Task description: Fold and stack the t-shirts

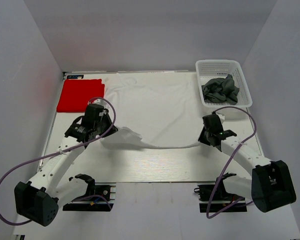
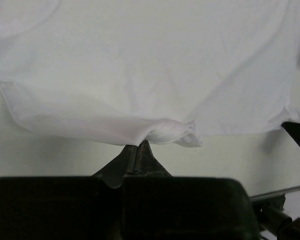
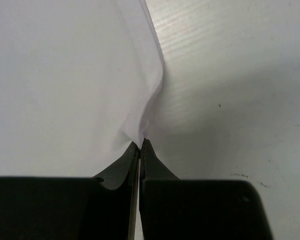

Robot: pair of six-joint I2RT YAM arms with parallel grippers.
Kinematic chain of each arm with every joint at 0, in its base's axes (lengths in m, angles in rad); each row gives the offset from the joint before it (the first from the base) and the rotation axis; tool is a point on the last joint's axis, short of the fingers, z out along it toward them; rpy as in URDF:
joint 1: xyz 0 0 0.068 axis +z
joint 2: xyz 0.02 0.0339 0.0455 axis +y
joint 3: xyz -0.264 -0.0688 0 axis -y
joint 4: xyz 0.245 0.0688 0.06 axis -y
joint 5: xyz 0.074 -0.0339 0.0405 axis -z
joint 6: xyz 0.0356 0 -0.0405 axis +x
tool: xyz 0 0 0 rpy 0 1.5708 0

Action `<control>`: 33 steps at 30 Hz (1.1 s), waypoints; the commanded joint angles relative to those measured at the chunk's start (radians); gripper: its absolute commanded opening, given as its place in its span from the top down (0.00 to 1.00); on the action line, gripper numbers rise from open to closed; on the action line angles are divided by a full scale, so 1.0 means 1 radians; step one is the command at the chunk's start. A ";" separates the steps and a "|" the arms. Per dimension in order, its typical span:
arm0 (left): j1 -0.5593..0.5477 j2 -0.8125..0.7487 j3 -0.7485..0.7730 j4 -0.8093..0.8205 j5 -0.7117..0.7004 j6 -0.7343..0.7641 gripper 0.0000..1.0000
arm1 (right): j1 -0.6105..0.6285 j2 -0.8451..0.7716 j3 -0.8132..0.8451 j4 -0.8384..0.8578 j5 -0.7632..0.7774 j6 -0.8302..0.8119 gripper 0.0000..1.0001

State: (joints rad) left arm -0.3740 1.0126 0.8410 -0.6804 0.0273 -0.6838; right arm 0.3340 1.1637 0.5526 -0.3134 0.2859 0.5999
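Note:
The white t-shirt lies spread on the table's middle, its near hem lifted between both grippers. My left gripper is shut on the hem's left corner, seen bunched at the fingertips in the left wrist view. My right gripper is shut on the right corner, where the cloth rises from the pinched tips. The red t-shirt lies folded at the far left. The dark grey t-shirt sits crumpled in the basket.
The white lattice basket stands at the far right by the wall. White walls enclose the table on three sides. Purple cables loop off both arms. Bare table lies between the lifted hem and the arm bases.

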 commanded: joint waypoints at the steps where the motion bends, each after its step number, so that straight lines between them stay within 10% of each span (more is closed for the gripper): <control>1: 0.007 0.036 0.079 0.034 -0.127 0.017 1.00 | -0.004 0.005 0.093 0.005 0.021 -0.025 1.00; 33: 0.132 0.794 0.644 0.197 -0.331 0.171 1.00 | -0.079 0.646 0.792 -0.038 0.091 -0.057 0.95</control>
State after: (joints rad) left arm -0.2600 1.7748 1.3994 -0.4774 -0.2943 -0.5251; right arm 0.2634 1.7885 1.2640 -0.3439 0.3424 0.5377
